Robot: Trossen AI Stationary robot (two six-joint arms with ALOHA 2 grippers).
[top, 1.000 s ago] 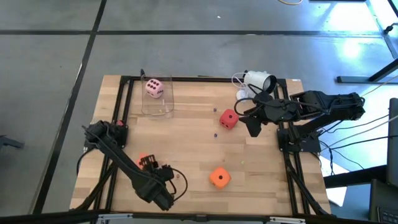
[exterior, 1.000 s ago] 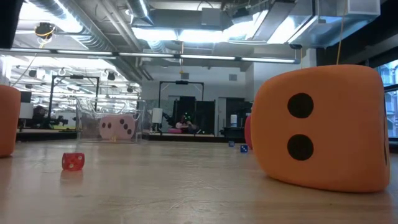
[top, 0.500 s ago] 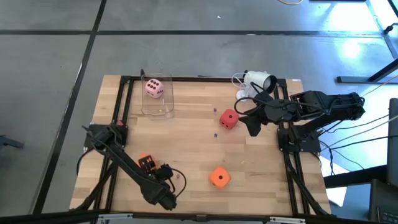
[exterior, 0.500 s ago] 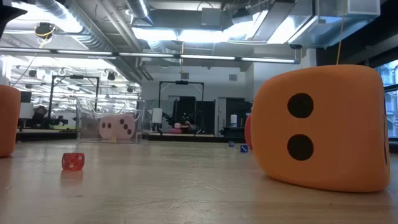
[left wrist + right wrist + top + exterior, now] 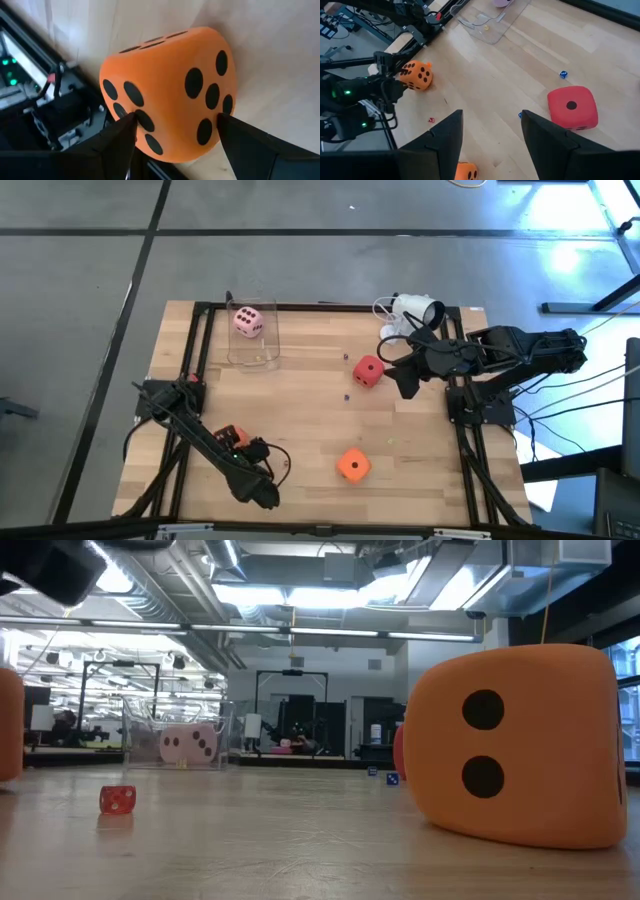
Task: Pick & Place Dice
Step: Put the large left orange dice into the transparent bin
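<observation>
Here the orange die nearest the left gripper sits on the wooden table by its left frame rail, well away from the clear container. The left gripper's fingers are spread on either side of this die, close to its faces, though whether they press it cannot be told. The second orange die lies on open table to the right of the first, two pips facing the low camera. The red die rests farther back, to the right of the clear container and just in front of the right gripper, whose fingers stand apart with nothing between them, hanging above the table. The pale pink die sits inside the clear container at the table's far edge. A tiny red die and a tiny blue die lie loose on the table.
</observation>
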